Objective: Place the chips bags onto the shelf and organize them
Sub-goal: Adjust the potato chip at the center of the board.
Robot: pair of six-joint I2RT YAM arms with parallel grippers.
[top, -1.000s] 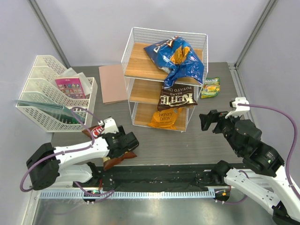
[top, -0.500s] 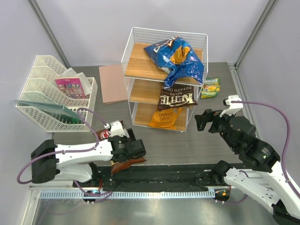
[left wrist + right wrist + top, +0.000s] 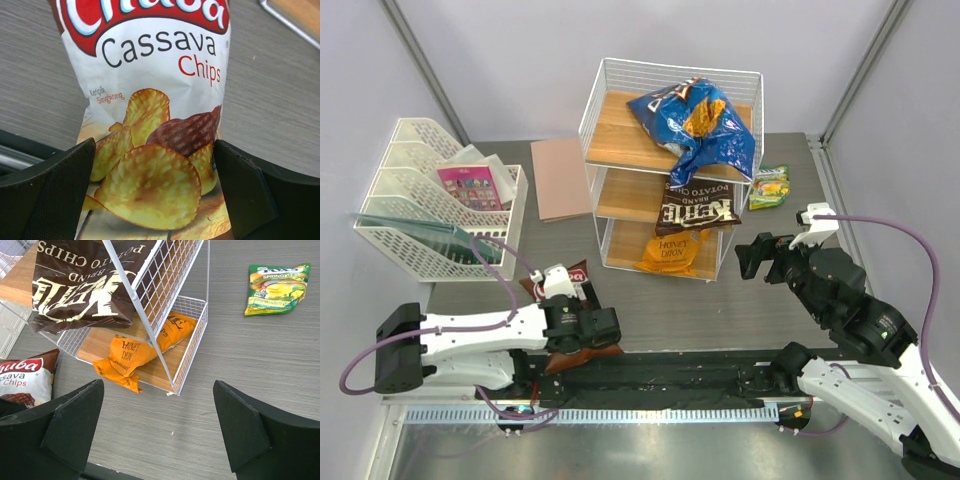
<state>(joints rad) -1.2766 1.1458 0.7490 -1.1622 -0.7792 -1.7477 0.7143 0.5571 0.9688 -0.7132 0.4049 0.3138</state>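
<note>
The Cassava Chips bag [image 3: 150, 100] lies flat on the table [image 3: 700, 300] near its front edge, left of centre. The left gripper [image 3: 154, 150] straddles the bag's lower end with its jaws spread wide. Its 2 fingers [image 3: 55, 185] flank the bag's sides, clamping nothing; whether they touch it I cannot tell. The right gripper [image 3: 157, 390] hovers fully spread and empty near the front right corner of the shelf [image 3: 620, 135]. The blue Doritos bag [image 3: 700, 125] sits on the top board. The Kettle bag [image 3: 698, 208] droops over the middle board's front edge, and the orange Honey Dijon bag [image 3: 670, 250] pokes out of the bottom tier. The green-yellow bag [image 3: 770, 187] lies on the table just right of the shelf.
</note>
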